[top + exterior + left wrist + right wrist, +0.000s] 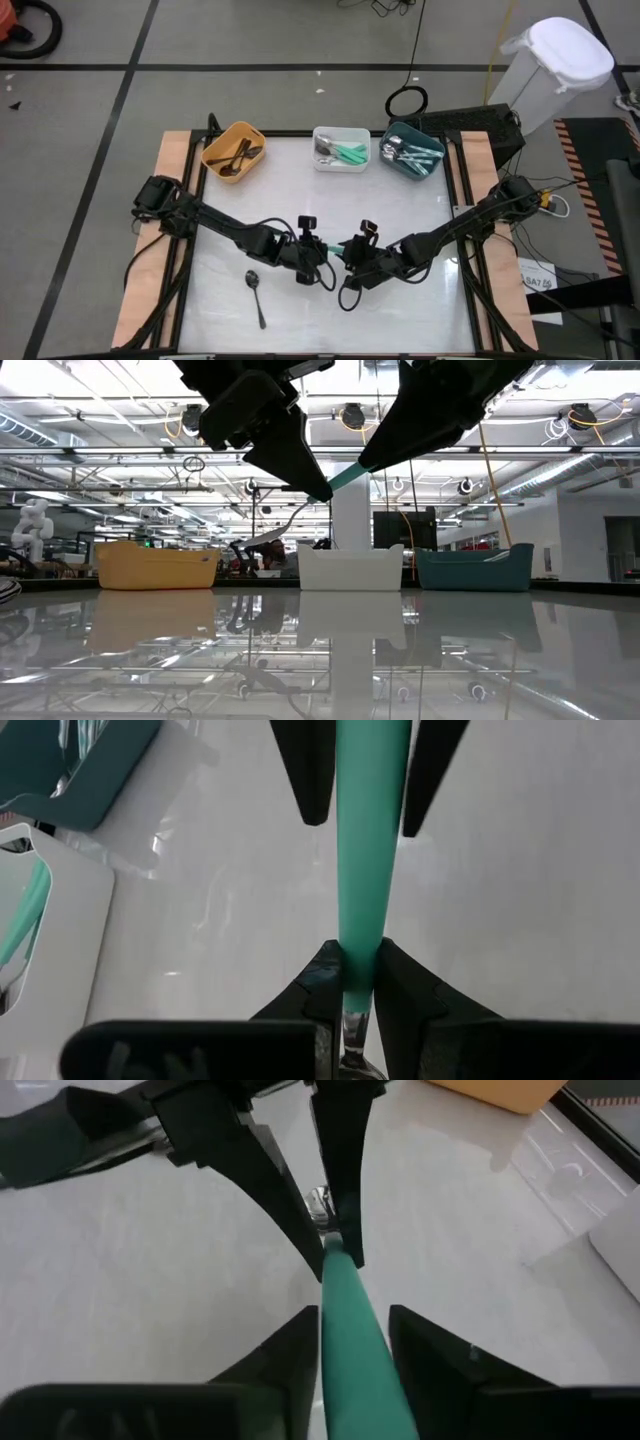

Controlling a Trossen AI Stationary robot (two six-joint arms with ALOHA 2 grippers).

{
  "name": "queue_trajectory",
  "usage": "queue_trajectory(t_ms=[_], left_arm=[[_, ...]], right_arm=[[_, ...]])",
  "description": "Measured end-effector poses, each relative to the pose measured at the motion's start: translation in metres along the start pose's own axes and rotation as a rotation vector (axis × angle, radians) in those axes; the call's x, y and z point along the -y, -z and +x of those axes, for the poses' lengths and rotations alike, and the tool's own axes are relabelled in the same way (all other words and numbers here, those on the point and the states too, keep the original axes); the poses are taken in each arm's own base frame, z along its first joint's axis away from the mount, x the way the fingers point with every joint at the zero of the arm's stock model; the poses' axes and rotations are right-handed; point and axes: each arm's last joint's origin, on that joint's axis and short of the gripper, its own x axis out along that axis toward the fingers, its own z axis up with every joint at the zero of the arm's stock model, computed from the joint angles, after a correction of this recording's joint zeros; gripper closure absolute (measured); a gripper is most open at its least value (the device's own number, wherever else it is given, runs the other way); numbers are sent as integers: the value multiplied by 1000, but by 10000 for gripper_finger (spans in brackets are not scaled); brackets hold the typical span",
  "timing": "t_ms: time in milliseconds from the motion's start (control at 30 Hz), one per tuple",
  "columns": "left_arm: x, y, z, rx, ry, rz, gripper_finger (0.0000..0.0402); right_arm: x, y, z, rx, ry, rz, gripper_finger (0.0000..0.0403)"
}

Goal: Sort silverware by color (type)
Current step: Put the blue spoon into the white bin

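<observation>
Above the middle of the surface (330,190), both arms are meeting over one mint-green spoon (335,250), which is hanging clear of the tabletop between them. The left pincer (312,252) is clamping the spoon at the junction of green handle and metal neck, its fingertips (330,982) pressing on either side. The handle is running straight out from that grip toward the right pincer (352,254), so the long axis is lying along the line joining the two arms (a hand-over geometry).

The right pincer is straddling the free end of the handle. Its fingers (290,1345) are standing on either side of the green shaft with a visible gap on one side, so they are parted around the handle, not yet clamping it. Judged from this, the coming move depends on the right pincer closing squarely across the handle before the left one lets go.

Nearer the front-left of the surface, a metal spoon (256,296) is lying alone. At the far edge, an orange bin (234,150), a white bin (341,149) holding green-handled pieces, and a teal bin (412,153) are standing in a row; the white bin is the likely destination.
</observation>
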Motion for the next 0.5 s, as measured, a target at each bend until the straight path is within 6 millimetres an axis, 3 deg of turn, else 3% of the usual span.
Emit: queue_trajectory(t_ms=[167, 367, 500], left_arm=[[0, 0, 0, 0, 0, 3, 364], [0, 0, 0, 1, -1, -6, 363], [0, -1, 0, 14, -19, -37, 327]], right_arm=[[0, 0, 0, 0, -1, -1, 327], [0, 0, 0, -3, -6, 0, 327], [1, 0, 0, -5, -3, -2, 327]])
